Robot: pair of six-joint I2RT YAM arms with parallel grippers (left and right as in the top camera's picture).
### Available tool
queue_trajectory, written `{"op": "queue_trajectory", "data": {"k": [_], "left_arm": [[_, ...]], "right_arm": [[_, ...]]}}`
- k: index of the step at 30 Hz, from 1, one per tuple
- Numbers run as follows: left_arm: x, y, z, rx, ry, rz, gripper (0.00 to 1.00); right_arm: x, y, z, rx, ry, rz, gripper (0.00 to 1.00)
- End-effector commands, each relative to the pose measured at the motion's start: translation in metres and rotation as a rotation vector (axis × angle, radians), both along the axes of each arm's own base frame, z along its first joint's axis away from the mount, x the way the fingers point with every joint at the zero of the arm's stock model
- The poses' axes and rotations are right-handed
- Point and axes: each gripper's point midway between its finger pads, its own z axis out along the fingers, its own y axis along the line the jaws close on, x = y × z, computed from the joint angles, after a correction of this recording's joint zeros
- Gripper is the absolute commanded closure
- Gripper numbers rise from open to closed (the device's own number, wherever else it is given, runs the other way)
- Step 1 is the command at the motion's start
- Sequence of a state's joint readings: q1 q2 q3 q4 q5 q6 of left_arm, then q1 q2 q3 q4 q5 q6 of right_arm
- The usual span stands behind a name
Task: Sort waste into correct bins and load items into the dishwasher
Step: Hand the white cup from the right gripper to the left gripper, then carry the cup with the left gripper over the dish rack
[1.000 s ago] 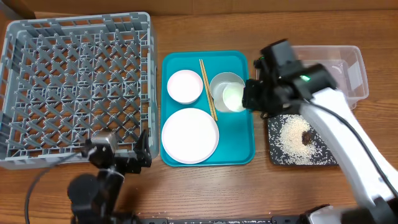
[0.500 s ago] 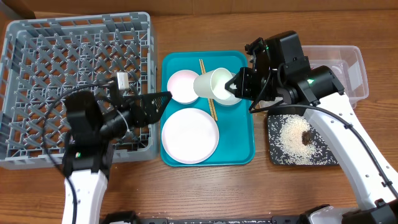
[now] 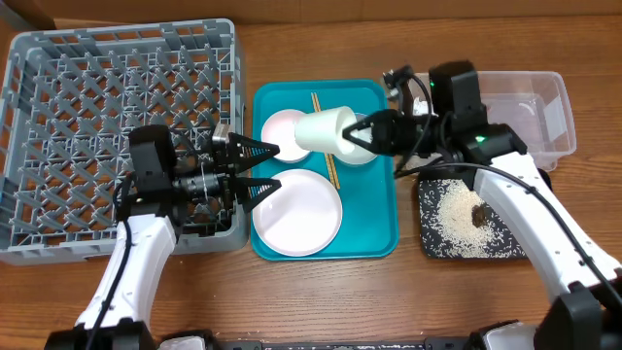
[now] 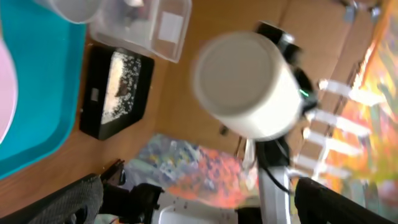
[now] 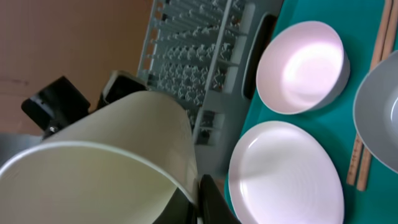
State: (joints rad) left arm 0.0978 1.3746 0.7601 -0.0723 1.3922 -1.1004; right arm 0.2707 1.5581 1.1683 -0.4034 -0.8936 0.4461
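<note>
Now cup (image 3: 326, 130) clamped sideways in my right gripper (image 3: 362, 136), above teal tray (image 3: 374, 224); my left gripper (image 3: 272, 165) gapes toward it. Rice (image 3: 457, 219) already in black tray (image 3: 432, 248). Rack (image 3: 97, 117) unloaded; plate (image 3: 296, 212), pink bowl (image 3: 284, 136), chopsticks (image 3: 319, 105) remain.

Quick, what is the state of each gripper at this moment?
Left gripper: open, holding nothing.
Right gripper: closed on the small white cup.

Right pincer (image 3: 362, 136) grips white cup (image 3: 319, 130) sideways over teal tray (image 3: 374, 219); left pincer (image 3: 264, 167) spread wide, facing it.
</note>
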Motion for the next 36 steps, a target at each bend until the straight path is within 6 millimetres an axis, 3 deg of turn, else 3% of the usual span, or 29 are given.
{"op": "queue_trajectory", "data": {"k": [1,4,5,6,10,22,31,36], "left_arm": [[-0.010,-0.005,0.019,-0.059,-0.122,-0.108,0.00],[-0.012,-0.006,0.026,-0.068,-0.190,-0.136,0.02],[-0.012,-0.006,0.027,-0.065,-0.222,-0.140,0.12],[-0.012,-0.006,0.028,-0.062,-0.255,-0.146,0.16],[-0.017,-0.006,0.030,-0.063,-0.347,-0.172,0.00],[-0.017,-0.006,0.029,-0.074,-0.279,-0.168,0.00],[-0.017,-0.006,0.029,-0.080,-0.246,-0.167,0.00],[-0.017,-0.006,0.029,-0.081,-0.244,-0.167,0.04]], "right_arm": [[-0.018,0.000,-0.001,0.128,0.015,0.110,0.96],[-0.025,0.006,-0.003,0.159,-0.011,0.153,0.96],[-0.028,0.011,-0.004,0.159,-0.018,0.167,0.96],[-0.031,0.015,-0.003,0.160,-0.026,0.181,0.96],[-0.035,0.038,0.004,0.162,-0.070,0.203,0.96],[-0.041,0.070,0.007,0.148,-0.101,0.200,0.96],[-0.045,0.100,-0.015,0.162,-0.087,0.253,0.96],[-0.049,0.104,-0.028,0.166,-0.044,0.286,0.96]]}}
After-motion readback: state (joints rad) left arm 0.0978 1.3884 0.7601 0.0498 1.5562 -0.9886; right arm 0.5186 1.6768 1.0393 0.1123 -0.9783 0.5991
